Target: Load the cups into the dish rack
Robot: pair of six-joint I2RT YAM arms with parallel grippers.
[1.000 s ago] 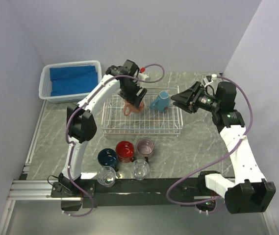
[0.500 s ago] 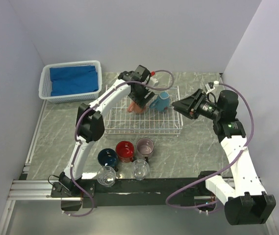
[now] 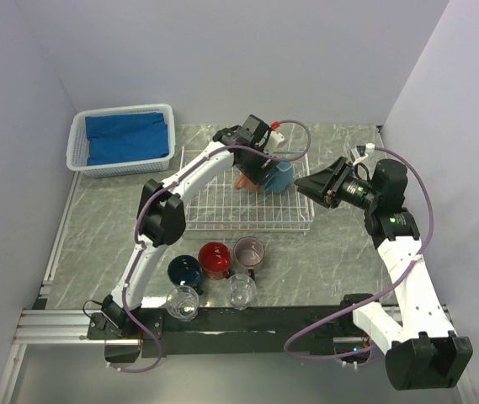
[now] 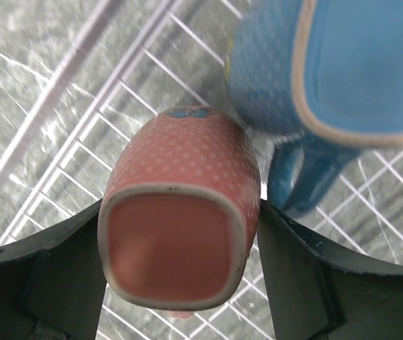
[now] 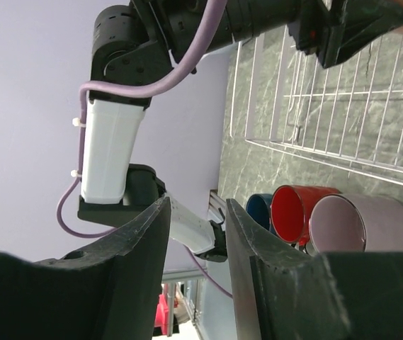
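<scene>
White plastic basket (image 3: 77, 147) with a blue cloth (image 3: 128, 136) sits at the far left of the table (image 3: 340, 252). Near the front stand the navy mug (image 3: 185, 270), red mug (image 3: 215, 258) and mauve mug (image 3: 249, 251) in a close row, with the left glass (image 3: 183, 301) and right glass (image 3: 241, 289) just before them. Behind them lies the wire dish rack (image 3: 222, 212). Over its far part the left tool (image 4: 180, 248) clamps the salmon-orange mug (image 4: 183, 184) by its sides. The light-blue mug (image 4: 286, 78) sits in the rack just beside it; whether they touch I cannot tell. Right of the rack hangs the right tool (image 5: 195, 241), jaws apart and holding nothing
</scene>
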